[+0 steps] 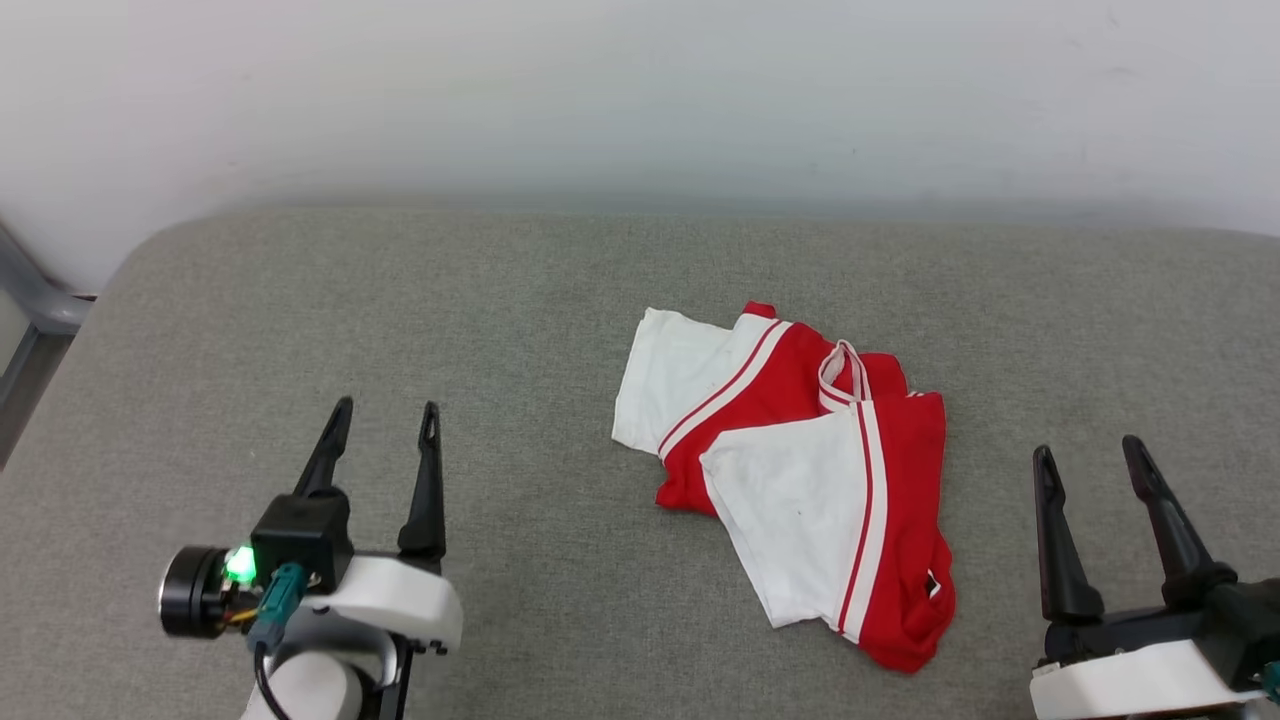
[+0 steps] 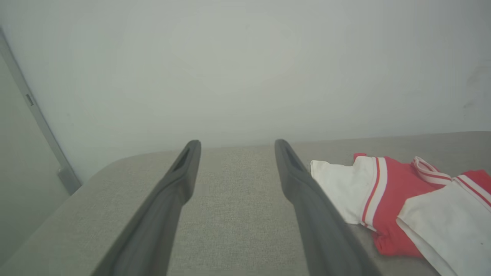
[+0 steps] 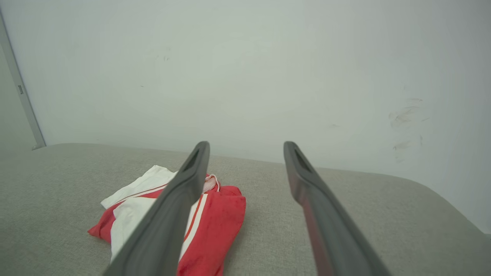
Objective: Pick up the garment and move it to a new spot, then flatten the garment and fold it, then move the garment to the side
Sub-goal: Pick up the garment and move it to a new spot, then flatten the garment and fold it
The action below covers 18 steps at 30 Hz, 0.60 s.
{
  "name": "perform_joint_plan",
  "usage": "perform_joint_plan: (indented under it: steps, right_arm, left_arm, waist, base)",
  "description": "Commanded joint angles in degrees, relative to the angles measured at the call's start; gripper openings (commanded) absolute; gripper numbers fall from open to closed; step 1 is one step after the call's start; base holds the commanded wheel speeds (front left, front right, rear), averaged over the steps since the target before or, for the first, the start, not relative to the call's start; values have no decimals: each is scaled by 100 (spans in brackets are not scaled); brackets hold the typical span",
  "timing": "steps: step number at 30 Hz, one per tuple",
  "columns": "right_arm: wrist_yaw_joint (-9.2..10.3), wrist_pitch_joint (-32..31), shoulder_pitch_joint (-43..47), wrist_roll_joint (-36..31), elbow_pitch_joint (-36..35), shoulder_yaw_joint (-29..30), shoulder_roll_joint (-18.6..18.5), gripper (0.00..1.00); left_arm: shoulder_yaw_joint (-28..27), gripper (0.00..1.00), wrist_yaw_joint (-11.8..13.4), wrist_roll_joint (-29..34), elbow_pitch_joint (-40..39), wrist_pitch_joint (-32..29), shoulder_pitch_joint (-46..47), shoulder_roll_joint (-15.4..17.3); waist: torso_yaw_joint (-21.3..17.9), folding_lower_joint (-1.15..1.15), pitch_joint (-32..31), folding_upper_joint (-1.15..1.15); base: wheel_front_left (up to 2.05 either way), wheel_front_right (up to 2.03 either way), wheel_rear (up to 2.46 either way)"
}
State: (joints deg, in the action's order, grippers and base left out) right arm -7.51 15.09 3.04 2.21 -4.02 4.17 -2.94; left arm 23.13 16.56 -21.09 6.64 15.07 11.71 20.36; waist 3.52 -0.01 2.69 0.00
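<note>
Jersey T-shirt [image 1: 800, 470], red with white sleeves and striped trim, lies crumpled and doubled over itself, right of centre on the grey fabric surface [image 1: 450, 300] in front of the white wall [image 1: 640, 90]. Left gripper [image 1: 386, 410] sits well apart to its left and right gripper [image 1: 1087, 447] near its right edge, both spread wide and holding nothing. By this, nothing looks done: pickup, relocation, flattening, folding and setting aside all remain.

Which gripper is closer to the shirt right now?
The right gripper: it sits apart from but nearer the garment's red edge; the left gripper stands farther off.
</note>
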Motion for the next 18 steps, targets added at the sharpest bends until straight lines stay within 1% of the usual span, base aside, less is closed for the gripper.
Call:
perform_joint_plan:
  steps: [1, 6, 9, 11, 18]
  right_arm:
    - [4, 12, 87, 65, 19, -15, 11, 100]
    - [4, 12, 193, 149, 89, -51, 11, 100]
    - [4, 12, 245, 210, 130, -67, 11, 100]
    - [4, 12, 296, 238, 161, -75, 11, 100]
    - [4, 12, 392, 309, 240, -74, 11, 100]
  left_arm:
    - [-131, 100, -89, 67, -27, 14, -172, -62]
    - [-532, 100, -287, 319, -110, 14, -691, -312]
    - [-757, 100, -459, 451, -80, 15, -917, -463]
    - [-822, 100, -495, 582, -126, 15, -1068, -611]
    - [-1154, 100, -896, 851, -2, 15, -1186, -869]
  waist:
    - [9, 1, -42, 0]
    - [11, 1, -131, 0]
    - [18, 1, -165, 0]
    - [29, 1, -195, 0]
    - [75, 1, -206, 0]
  base:
    - [0, 0, 0]
    - [0, 0, 0]
    - [0, 0, 0]
    - [0, 0, 0]
    - [0, 0, 0]
